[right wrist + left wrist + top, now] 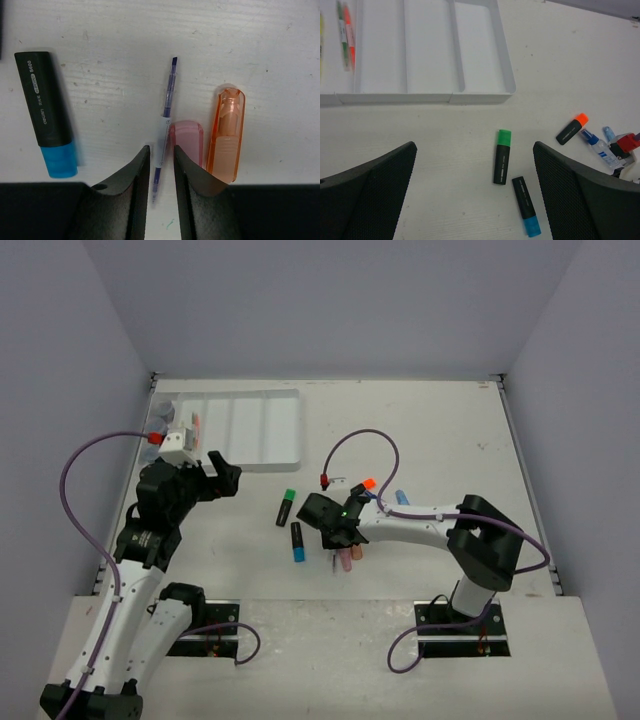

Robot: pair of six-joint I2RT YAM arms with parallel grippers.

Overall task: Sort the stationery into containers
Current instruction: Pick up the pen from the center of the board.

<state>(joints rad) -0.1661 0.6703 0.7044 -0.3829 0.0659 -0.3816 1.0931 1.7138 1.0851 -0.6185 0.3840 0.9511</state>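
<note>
My right gripper (340, 537) (161, 147) is low over the table, its jaws narrowed to either side of a thin purple pen (166, 115), with a sliver of table still showing beside the pen. A pink plastic object and an orange one (226, 135) lie just right of the pen. The blue-capped highlighter (46, 112) (525, 205) lies to its left. A green-capped highlighter (502, 156) and an orange-capped one (572, 128) lie nearby. My left gripper (474, 144) (215, 475) hovers wide open and holds nothing, near the white divided tray (250, 462).
Thin pens (347, 32) lie in the tray's left compartments. Grey-blue pots (165, 412) stand at the tray's far left end. A glue bottle (600, 149) lies right of the orange-capped highlighter, near the right arm's cable. Grey walls close in the table.
</note>
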